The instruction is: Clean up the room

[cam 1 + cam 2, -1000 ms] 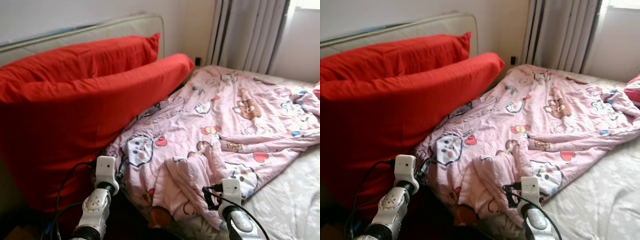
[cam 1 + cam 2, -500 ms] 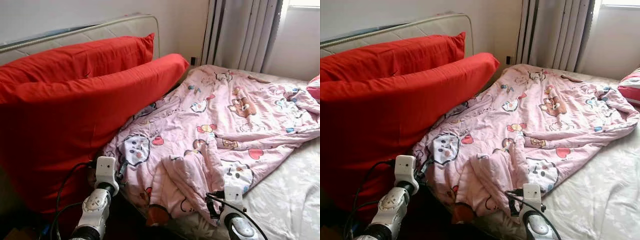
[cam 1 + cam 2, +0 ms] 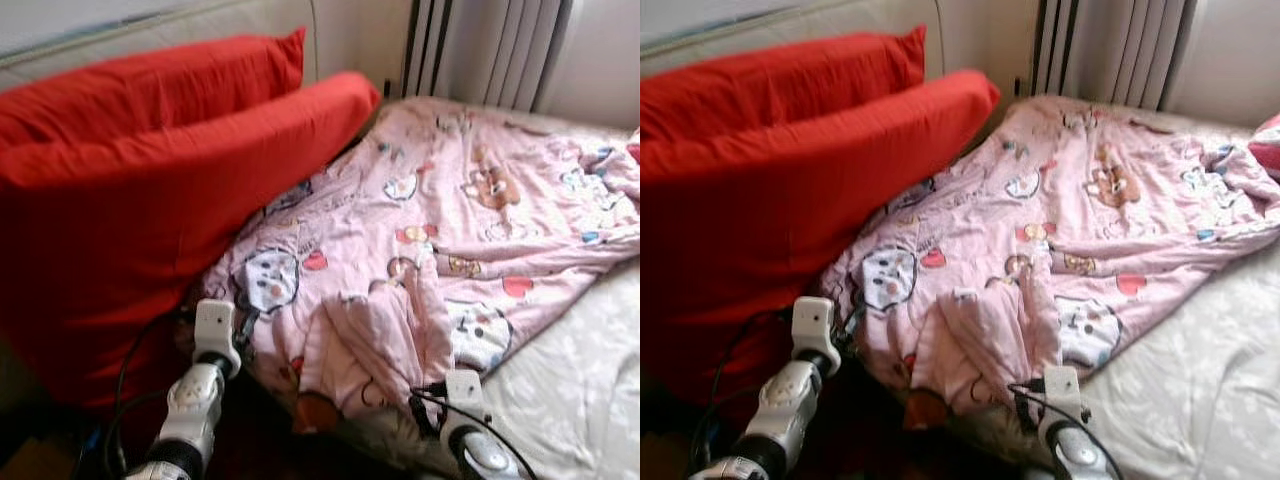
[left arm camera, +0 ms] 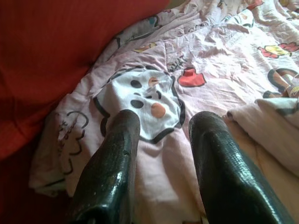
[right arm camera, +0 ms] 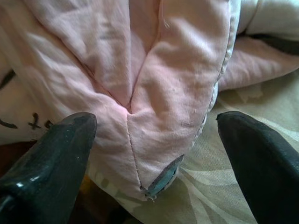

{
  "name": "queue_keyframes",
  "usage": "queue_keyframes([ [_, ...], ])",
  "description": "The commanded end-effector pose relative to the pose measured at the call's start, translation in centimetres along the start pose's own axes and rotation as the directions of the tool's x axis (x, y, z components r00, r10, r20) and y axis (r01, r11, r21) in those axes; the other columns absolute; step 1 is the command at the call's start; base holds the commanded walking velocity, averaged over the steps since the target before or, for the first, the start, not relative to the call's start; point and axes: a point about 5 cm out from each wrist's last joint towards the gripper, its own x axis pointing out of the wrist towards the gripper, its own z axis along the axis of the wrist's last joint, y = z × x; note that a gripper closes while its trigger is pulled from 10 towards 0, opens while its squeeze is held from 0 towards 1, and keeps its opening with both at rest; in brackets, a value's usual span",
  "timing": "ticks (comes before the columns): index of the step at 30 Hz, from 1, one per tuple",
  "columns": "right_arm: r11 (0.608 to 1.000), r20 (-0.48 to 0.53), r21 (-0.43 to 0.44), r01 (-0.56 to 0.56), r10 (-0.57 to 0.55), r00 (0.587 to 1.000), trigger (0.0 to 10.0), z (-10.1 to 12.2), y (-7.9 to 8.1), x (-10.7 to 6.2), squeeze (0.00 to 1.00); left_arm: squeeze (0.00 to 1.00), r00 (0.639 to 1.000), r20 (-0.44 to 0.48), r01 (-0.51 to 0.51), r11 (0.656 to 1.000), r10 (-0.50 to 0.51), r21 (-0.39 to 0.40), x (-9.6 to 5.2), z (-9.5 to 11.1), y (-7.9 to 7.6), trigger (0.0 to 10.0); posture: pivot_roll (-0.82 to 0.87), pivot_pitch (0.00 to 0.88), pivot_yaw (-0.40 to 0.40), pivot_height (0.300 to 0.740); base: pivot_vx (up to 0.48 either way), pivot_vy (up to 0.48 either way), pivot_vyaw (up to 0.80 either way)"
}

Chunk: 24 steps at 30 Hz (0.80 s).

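Fingers (image 5: 51,154) of the right gripper (image 5: 154,154) gape wide around the pink quilt's (image 3: 460,230) folded corner; the left gripper (image 4: 161,140) hovers parted over it. Closing shallow could pinch one layer, which would slip free.

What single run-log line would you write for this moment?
stage: reaching for blanket | left end effector: open over blanket edge | right end effector: open around folded corner | pillows: leaning beside blanket

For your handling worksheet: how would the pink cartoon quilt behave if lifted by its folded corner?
The pink cartoon quilt lies creased and bunched, so it would probably drape limply. Its puffy folded corner, between the open right tool, suggests soft, light padding. Spread widely, it would likely drag.
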Motion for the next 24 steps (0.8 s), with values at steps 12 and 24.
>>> queue_keyframes([
  [12, 0.997, 0.04, 0.012, -0.07, 0.07, 0.997, 10.0, -0.8, 1.1, -0.4, 0.0, 0.0, 0.998, 0.052, 0.031, 1.0, -0.031, -0.001, -0.8, 0.3, -0.1, 10.0, 0.02, 0.28, 0.066, 0.602, 0.0, 0.0, 0.0],
  [24, 0.993, 0.139, 0.046, -0.107, 0.1, 0.985, 10.0, 0.6, 2.1, -0.2, 0.0, 0.0, 0.998, 0.041, 0.042, 0.999, -0.043, 0.006, -1.7, 0.1, -0.1, 10.0, 0.03, 0.284, 0.08, 0.602, 0.0, 0.0, 0.0],
])
